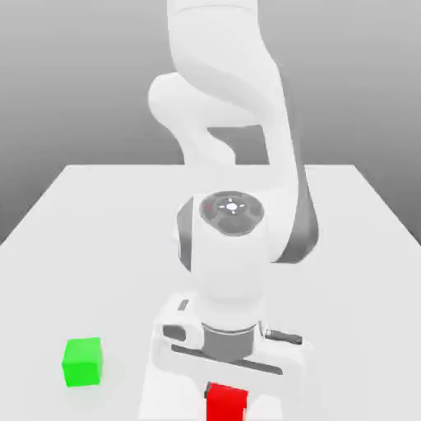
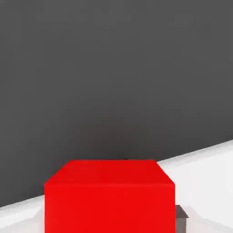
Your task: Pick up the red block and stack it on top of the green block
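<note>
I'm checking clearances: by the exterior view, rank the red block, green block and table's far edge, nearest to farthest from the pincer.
1. Red block: in the pincer.
2. Green block: toward the exterior view's left.
3. Table's far edge: well behind both blocks.

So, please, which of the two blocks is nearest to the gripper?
The red block: it sits between the fingers of the gripper, while the green block rests apart on the table, toward the exterior view's left.
</note>
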Robot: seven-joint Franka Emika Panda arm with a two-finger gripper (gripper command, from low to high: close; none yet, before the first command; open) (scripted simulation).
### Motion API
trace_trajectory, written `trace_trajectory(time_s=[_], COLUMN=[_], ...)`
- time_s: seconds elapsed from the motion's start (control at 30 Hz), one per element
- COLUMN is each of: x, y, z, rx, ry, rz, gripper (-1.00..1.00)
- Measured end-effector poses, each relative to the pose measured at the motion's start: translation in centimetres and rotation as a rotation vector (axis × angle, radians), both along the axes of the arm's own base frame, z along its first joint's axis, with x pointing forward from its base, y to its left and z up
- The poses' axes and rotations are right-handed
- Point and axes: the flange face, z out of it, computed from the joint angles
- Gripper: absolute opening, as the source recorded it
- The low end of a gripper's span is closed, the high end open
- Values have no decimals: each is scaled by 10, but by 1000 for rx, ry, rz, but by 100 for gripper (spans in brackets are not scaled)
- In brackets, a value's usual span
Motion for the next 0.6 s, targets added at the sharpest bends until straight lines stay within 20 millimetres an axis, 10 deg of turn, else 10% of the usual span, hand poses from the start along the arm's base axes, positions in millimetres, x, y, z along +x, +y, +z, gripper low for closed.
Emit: trace_trajectory(time_s=[0.13, 0.33, 0.4, 0.5, 0.53, 0.6], x=[-2, -51, -74, -81, -82, -82], y=[-9, -162, -208, -219, -219, -219], z=[47, 78, 71, 37, 28, 28], rx=[-2, -7, -1, 0, 0, 0], ry=[1, 2, 1, 1, 1, 1], rz=[-22, -439, -579, -615, -618, -618], gripper=[-100, -100, -100, -100, 100, 100])
